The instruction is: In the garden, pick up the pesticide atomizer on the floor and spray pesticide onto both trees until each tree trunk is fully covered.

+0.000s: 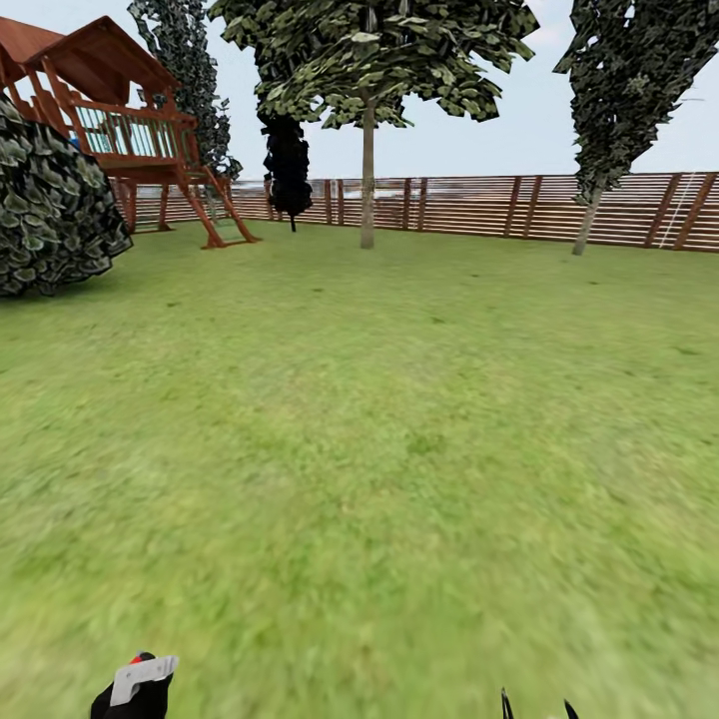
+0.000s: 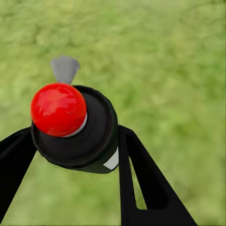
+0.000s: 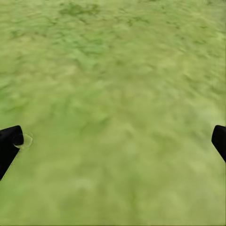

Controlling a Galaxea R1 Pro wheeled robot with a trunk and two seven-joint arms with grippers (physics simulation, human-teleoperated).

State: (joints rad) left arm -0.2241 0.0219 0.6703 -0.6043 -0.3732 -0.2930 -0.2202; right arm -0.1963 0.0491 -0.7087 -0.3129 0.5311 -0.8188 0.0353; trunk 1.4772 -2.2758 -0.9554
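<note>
The pesticide atomizer (image 2: 77, 127) is a black bottle with a red ball top and a grey nozzle. My left gripper (image 2: 73, 135) is shut on it, one black finger on each side. In the head view the atomizer (image 1: 140, 684) sits at the bottom left edge, over grass. My right gripper (image 3: 115, 139) hangs open above bare grass, and its fingertips (image 1: 536, 707) peek in at the bottom edge. Two trees stand far ahead by the fence. One pale trunk (image 1: 367, 175) is in the centre, and a leaning trunk (image 1: 587, 222) is at the right.
A wide lawn (image 1: 379, 429) lies between me and the brown slat fence (image 1: 479, 205). A wooden play tower (image 1: 130, 130) and a big round bush (image 1: 45, 200) stand at the left. A dark narrow tree (image 1: 288, 170) stands by the fence.
</note>
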